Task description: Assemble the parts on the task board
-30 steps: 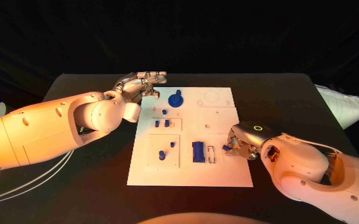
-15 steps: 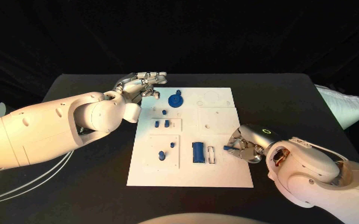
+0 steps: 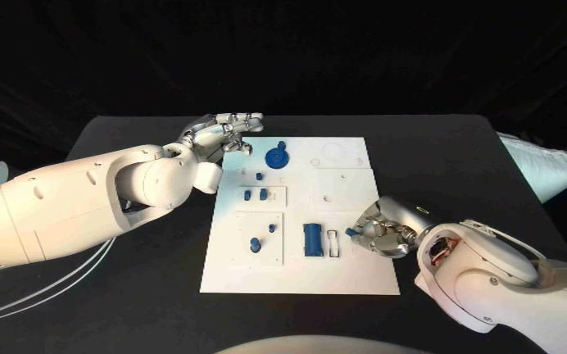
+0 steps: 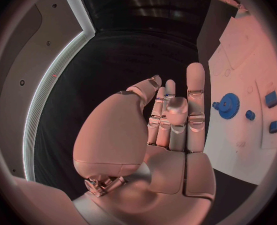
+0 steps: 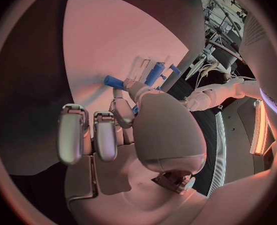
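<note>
No readable text, labels, brands or numbers on any surface.

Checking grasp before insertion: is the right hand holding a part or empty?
Holding: the right hand pinches a small blue part in its fingers.

The flat rectangular task board point(image 3: 355, 276) lay in the middle of the table point(image 3: 130, 288). At its far left stood the round toothed gear part point(image 3: 277, 157), with a small knob part point(image 3: 259, 177) just nearer and two small block parts point(image 3: 256, 194) side by side nearer still. Toward the near left lay an oval part point(image 3: 256, 245) with a small peg part point(image 3: 273, 228) behind it. Right of these stood the long bar part point(image 3: 312, 239), beside a narrow slot point(image 3: 333, 242). The left hand point(image 3: 221, 134) hung at the board's far left corner, off its edge. The right hand point(image 3: 380, 231) sat at the board's right edge, holding a short cylinder part point(image 5: 114, 81) right of the slot.
</note>
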